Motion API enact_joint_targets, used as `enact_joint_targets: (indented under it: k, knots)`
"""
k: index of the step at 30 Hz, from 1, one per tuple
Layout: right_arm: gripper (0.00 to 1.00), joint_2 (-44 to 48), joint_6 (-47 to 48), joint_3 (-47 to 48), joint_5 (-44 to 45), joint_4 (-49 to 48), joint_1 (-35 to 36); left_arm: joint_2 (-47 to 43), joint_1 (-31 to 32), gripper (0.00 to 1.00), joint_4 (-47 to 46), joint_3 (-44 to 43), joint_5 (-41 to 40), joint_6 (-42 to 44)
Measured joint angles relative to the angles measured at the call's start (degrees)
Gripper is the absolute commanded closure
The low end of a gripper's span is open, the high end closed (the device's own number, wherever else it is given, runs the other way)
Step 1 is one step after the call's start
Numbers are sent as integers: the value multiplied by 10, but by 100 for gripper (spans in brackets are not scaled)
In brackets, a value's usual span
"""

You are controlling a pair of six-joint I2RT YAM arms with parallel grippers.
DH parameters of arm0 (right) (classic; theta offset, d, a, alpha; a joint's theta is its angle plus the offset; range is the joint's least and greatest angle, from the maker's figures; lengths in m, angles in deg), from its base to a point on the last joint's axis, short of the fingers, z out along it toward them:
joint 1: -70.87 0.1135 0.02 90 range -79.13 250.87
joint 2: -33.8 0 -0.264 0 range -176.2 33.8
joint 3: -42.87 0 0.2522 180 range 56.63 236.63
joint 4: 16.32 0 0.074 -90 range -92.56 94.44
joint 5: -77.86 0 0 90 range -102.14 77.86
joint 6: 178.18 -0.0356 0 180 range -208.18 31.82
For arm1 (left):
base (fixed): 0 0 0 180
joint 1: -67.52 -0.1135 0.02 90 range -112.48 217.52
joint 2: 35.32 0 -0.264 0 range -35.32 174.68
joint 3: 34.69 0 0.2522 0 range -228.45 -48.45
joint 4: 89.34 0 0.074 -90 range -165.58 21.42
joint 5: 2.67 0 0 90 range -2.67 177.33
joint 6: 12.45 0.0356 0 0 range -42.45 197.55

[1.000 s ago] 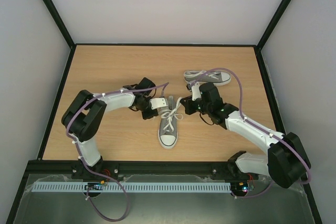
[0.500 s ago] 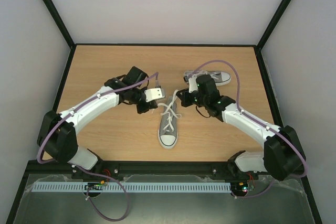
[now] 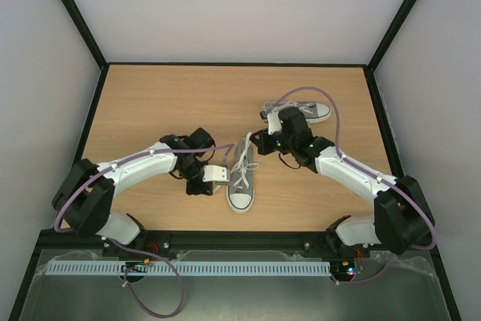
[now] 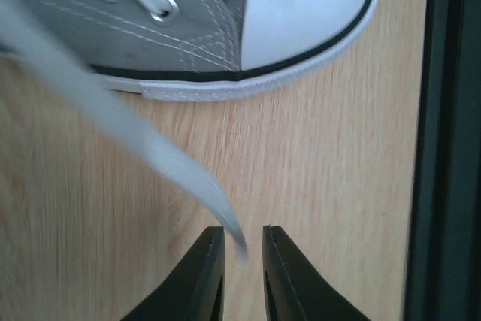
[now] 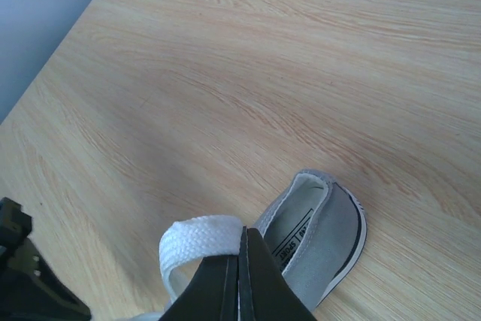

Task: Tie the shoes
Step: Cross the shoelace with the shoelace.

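I'm working the laces of the near shoe [image 3: 241, 178]. It lies on the desk [image 3: 150, 103] between my two end effectors, with its toe toward the arm bases. The right end effector [image 5: 240, 237] is clamped on a loop of white lace [image 5: 197, 237], lifted just above the heel end. The left end effector [image 4: 242, 232] sits low with the toe cap just ahead of its tips. Its jaws stand a thin slit apart and the other lace end [image 4: 176, 167] runs into that slit, but I cannot tell whether it is pinched or free. The far shoe [image 3: 304, 110] lies behind the right end effector. I judge the next move is to secure the left strand, then draw both strands across each other without dragging the light shoe.
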Motion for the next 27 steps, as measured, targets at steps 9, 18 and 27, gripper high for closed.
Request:
enact_joint_targets:
  k: [9, 18, 27]
  knots:
    - [99, -4, 0, 0, -7, 0, 0, 21, 11, 21, -56, -16, -46, 1]
    - [99, -6, -6, 0, 7, 0, 0, 62, 33, 43, -145, -69, -33, -29]
    - [99, -6, -15, 0, 19, 1, 0, 89, 43, 87, -207, -71, -45, -38]
